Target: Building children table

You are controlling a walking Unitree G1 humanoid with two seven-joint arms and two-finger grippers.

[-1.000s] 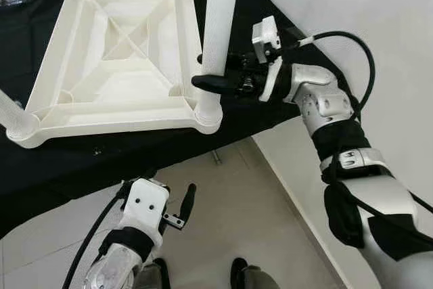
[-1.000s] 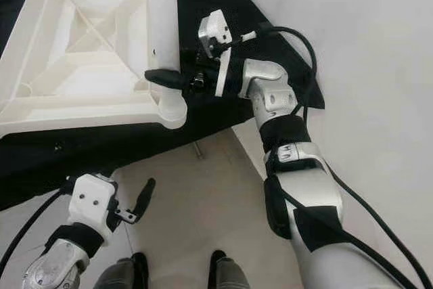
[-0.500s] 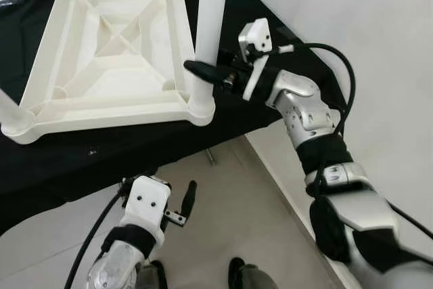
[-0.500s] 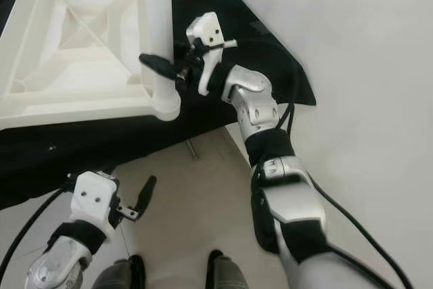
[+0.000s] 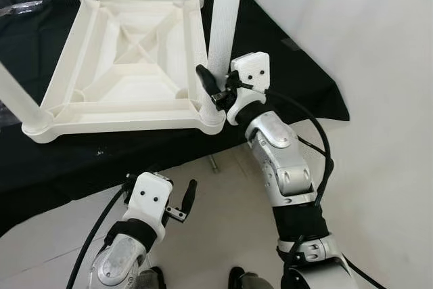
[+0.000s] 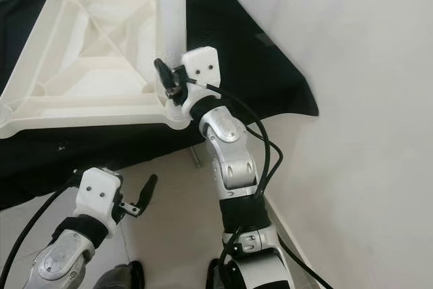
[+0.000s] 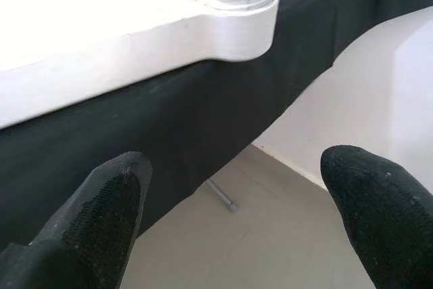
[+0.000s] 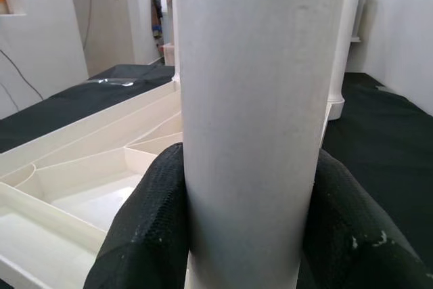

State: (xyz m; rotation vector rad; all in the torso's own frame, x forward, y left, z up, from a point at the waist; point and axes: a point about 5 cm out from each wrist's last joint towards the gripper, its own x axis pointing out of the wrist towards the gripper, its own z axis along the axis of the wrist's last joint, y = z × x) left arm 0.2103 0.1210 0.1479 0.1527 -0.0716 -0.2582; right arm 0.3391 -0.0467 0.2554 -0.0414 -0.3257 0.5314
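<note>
A white plastic children's table (image 5: 128, 65) lies upside down on a black-covered surface (image 5: 291, 79). White legs stand up from its corners. My right gripper (image 5: 215, 86) is shut on the near right leg (image 5: 224, 25) partway up; in the right wrist view both black fingers (image 8: 145, 228) press against that leg (image 8: 250, 113). My left gripper (image 5: 184, 202) hangs low over the floor in front of the surface, open and holding nothing; its wide-apart fingertips (image 7: 101, 214) point at the table's near corner socket (image 7: 240, 11).
A white wall (image 5: 365, 45) runs close along the right. Pale tiled floor (image 5: 223, 221) lies below the black surface's front edge. Another leg (image 5: 20, 99) stands at the near left corner, and two more at the far corners.
My right arm has swung round, its wrist rotating about the leg while the gripper stays shut on it. The camera has shifted. The left arm has barely moved.
</note>
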